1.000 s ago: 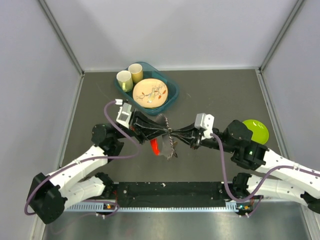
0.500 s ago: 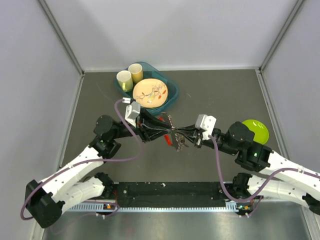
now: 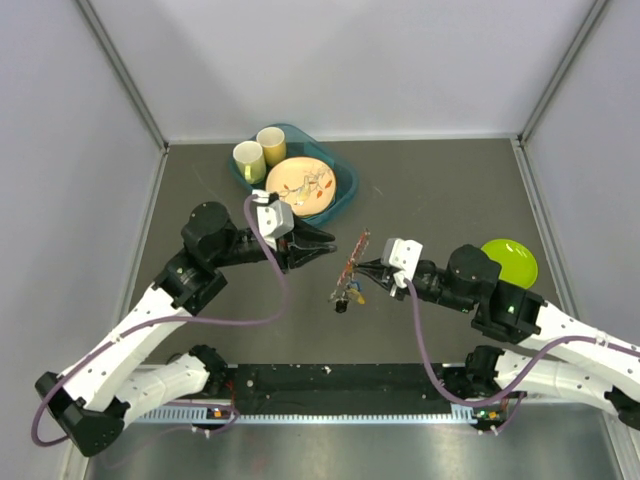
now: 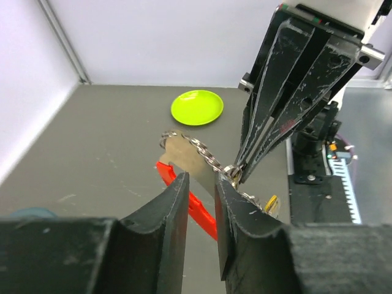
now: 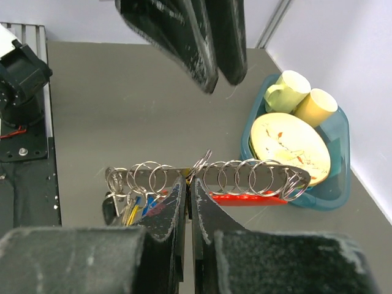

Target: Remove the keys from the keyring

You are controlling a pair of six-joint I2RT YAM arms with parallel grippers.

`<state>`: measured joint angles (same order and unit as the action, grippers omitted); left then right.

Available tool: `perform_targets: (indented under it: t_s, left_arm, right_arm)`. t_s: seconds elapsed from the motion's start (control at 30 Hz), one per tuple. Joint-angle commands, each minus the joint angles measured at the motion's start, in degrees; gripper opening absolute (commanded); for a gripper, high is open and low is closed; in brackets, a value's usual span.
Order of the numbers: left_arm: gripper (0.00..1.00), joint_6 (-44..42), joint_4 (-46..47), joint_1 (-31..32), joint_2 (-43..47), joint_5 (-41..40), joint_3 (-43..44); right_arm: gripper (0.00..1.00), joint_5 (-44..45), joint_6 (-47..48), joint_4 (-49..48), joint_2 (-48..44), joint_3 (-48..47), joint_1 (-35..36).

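Above the table's [image 3: 440, 190] middle, right pincer [image 3: 366, 266] clenches the keyring [image 3: 348, 268], keys [image 3: 354, 294] hanging at 6 o'clock; left pincer [image 3: 330, 243] released, apart at 10 o'clock.

Robot lab cell w/ plain grey walls [image 3: 340, 60], dark tabletop [image 3: 430, 190].

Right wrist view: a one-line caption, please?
Right gripper pinches the keyring, keys attached; left gripper hovers nearby, apart.
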<state>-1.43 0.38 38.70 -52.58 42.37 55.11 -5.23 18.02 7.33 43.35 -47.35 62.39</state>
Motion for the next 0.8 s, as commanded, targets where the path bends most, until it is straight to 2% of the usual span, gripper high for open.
perform_targets:
  t_s: [0.0,0.27,0.53,0.77]
  left_arm:
    - [0.27,-15.1,-11.4,0.6,0.8,0.8,6.9]
    - [0.17,-34.8,-26.1,6.6,-3.8,0.4,16.2]
    - [0.23,-45.5,-36.9,12.4,-11.9,-5.8,22.7]
    - [0.29,-48.8,-40.9,14.7,-14.5,-9.2,23.8]
  right_arm:
    - [0.0,-0.7,0.7,-1.0,0.5,-3.8,0.1]
    - [0.0,-1.5,0.2,-0.2,0.8,-3.8,0.0]
    - [0.0,-2.3,0.0,0.3,1.3,-4.1,0.0]
    - [0.0,-2.6,0.1,0.5,1.6,-3.7,0.1]
